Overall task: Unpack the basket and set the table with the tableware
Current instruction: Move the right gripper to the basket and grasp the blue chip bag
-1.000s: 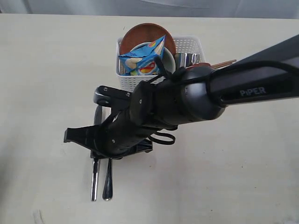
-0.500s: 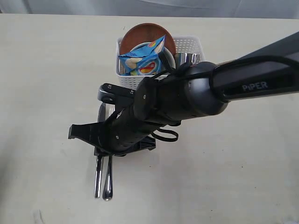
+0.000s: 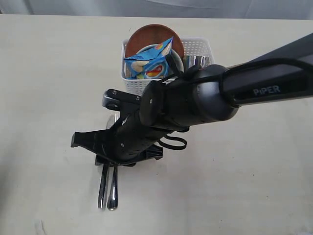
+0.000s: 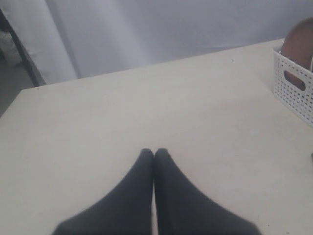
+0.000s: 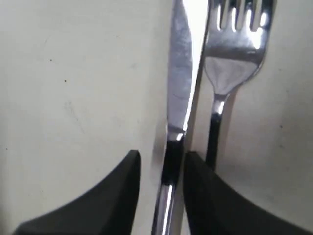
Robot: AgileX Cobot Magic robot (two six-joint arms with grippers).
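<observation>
Exterior: glossy black right arm (image 3: pixel 195 100) is reaching across the matte cream table (image 3: pixel 49 73), hiding the upper part of two slim steel handles (image 3: pixel 113 193) lying side by side near the white lattice basket (image 3: pixel 198 49). Round brown plate (image 3: pixel 146 36) and crinkly blue snack bag (image 3: pixel 149 63) are sitting inside it.

Left wrist: left gripper (image 4: pixel 154 152) is pressing its fingers together, empty, well apart from the basket.

Right wrist: right gripper (image 5: pixel 161 157) is sitting parted astride the flat knife (image 5: pixel 178 73), not pinching. Fork (image 5: pixel 230 68) is lying just beside, outside the jaws.

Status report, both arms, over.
Left gripper shut, holding nothing. Right gripper open, straddling knife on table, fork beside it. Basket not yet unpacked; snack bag on top.
</observation>
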